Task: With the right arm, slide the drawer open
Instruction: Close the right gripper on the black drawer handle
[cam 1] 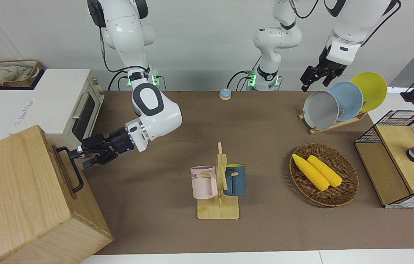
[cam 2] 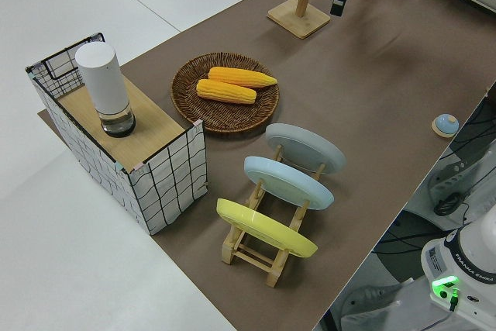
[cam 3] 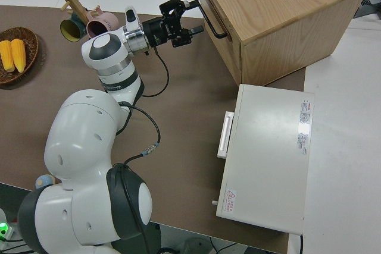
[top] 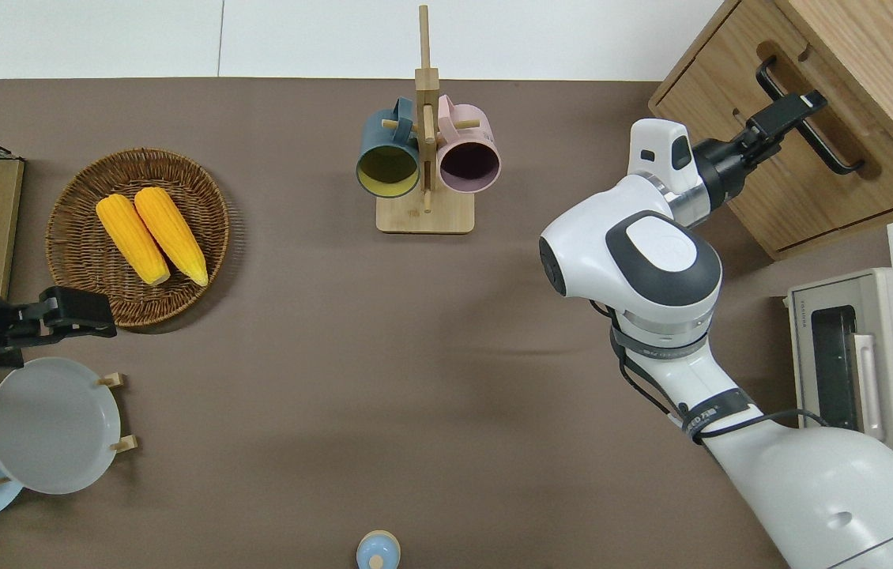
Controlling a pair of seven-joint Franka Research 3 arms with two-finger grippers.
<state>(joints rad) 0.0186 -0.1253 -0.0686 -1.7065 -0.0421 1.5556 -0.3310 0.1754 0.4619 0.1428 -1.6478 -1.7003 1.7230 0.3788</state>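
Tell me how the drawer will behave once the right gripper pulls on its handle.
The drawer looks wide and shallow, so it probably slides out straight and stiffly. Its black bar handle looks rigid metal and unlikely to flex. The right gripper sits near the middle of the bar, so the pull should be fairly centred.

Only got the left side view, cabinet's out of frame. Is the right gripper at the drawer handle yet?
Observer: Yes. The right gripper is at about the middle of the handle.
Operator: Closed on the bar?
Observer: No. Its fingers are spread open at the bar, and I can't tell whether the bar sits between them.
Operator: Drawer open at all?
Observer: No. The drawer looks shut, its front flush with the cabinet.
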